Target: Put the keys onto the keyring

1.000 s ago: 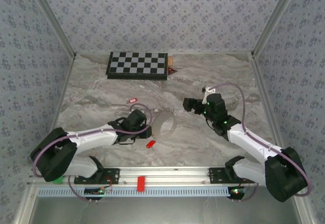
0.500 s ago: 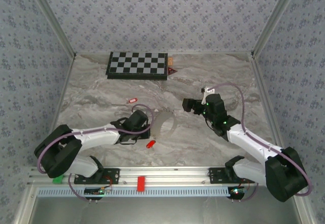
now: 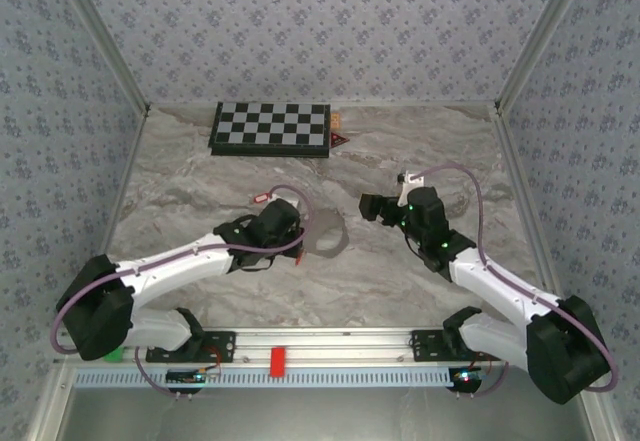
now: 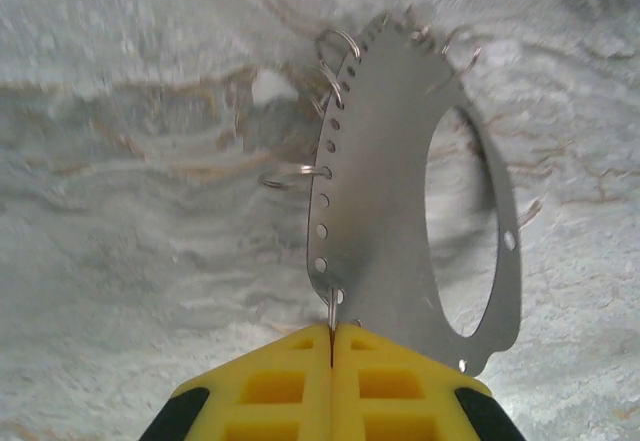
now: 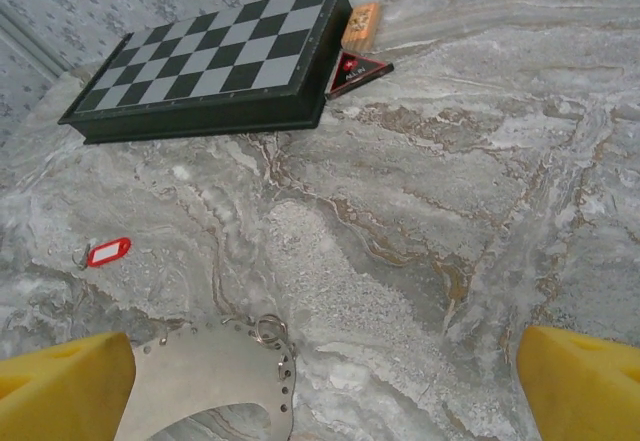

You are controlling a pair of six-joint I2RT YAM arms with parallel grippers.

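Marble table [image 3: 430, 151], chessboard [image 3: 270, 127], red key [image 3: 263, 198], dark-red triangle [image 3: 340, 140]

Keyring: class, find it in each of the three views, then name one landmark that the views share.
Top external: the keyring is mid-table, at the left gripper.
Left wrist: keyring centre-right, above the closed left gripper.
Right wrist: keyring at bottom left.
Shared landmark: the marbled table.

Flat keyring [image 4: 385, 161], a wire ring at its edge pinched by left hand [image 4: 331, 335]; small wire rings [image 4: 293, 174] through its holes.
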